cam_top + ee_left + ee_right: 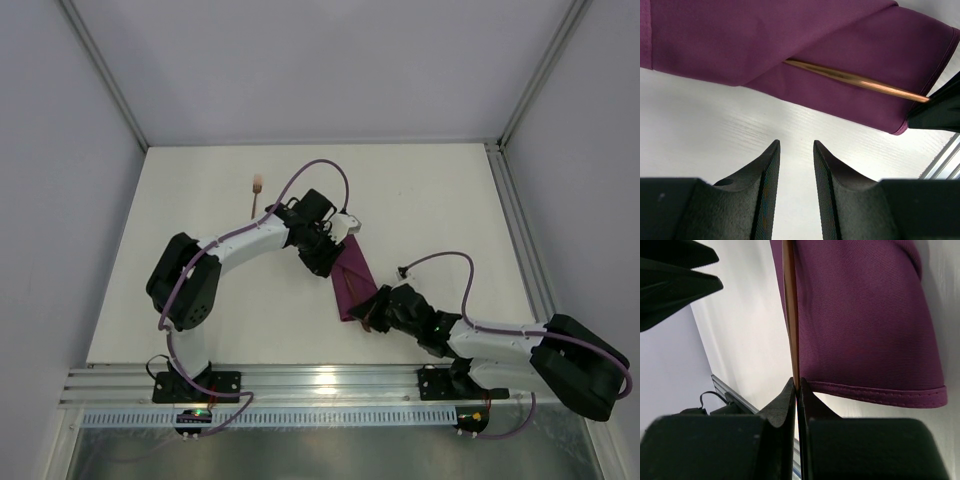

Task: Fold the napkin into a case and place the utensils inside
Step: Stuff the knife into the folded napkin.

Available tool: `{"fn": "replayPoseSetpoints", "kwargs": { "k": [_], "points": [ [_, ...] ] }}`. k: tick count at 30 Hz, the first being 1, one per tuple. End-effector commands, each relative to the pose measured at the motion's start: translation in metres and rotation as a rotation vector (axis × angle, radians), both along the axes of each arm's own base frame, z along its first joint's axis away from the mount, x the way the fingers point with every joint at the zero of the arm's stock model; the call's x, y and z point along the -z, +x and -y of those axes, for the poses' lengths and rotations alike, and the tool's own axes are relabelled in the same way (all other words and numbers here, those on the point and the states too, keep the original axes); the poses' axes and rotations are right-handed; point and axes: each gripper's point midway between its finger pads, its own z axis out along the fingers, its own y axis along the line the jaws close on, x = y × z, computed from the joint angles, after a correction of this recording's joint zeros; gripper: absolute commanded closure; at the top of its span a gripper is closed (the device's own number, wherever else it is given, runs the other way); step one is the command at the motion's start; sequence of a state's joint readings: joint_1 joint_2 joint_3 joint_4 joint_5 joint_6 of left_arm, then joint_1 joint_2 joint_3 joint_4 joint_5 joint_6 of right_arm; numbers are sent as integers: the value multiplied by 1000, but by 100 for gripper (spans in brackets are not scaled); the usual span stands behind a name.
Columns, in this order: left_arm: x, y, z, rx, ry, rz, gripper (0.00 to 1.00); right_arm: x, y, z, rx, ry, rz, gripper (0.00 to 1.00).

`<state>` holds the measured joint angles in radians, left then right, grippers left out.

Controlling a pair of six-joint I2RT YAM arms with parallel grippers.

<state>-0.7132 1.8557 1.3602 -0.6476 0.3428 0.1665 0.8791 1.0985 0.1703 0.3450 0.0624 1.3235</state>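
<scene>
Right gripper (796, 386) pinches a copper utensil (790, 315), half inside the case (860, 315). Left gripper (796, 150) is slightly open, empty. Push deeper next; the fork (256, 196) lies at ten o'clock of the case.

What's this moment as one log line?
right gripper: shut on thin copper utensil | utensil: far end inside folded purple cloth case | left gripper: open
</scene>
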Motion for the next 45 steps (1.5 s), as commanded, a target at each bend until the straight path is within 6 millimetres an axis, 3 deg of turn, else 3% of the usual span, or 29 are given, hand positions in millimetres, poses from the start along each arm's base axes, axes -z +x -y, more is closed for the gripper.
{"fn": "replayPoseSetpoints", "kwargs": {
  "k": [1,10,14,21,26,32,35,36,38,39,45],
  "points": [
    [-12,5,6,17,-28,36,66,-17,28,-3,93,24,62,97],
    [-14,2,4,23,-30,34,65,-12,37,-15,76,21,43,96],
    [-9,1,4,23,-21,23,65,-8,38,-14,81,-1,31,77],
    [-6,-1,6,23,-26,4,65,12,46,12,115,-196,35,54],
    [-7,-4,5,34,-27,2,65,0,49,12,-4,-356,102,53],
    [-9,-5,5,35,-32,-4,65,0,33,28,-67,-514,103,45],
    [-10,-5,6,38,-33,-6,65,-10,30,29,-120,-583,140,45],
    [-10,-5,6,38,-33,-6,65,-21,35,25,-145,-611,177,45],
    [-12,-5,6,40,-35,-5,65,-24,23,29,-215,-729,189,45],
    [-13,-5,5,44,-34,-4,65,-34,29,26,-218,-781,227,46],
    [-21,-7,-2,54,-28,29,65,-12,0,16,-367,-819,162,50]
  ]
}}
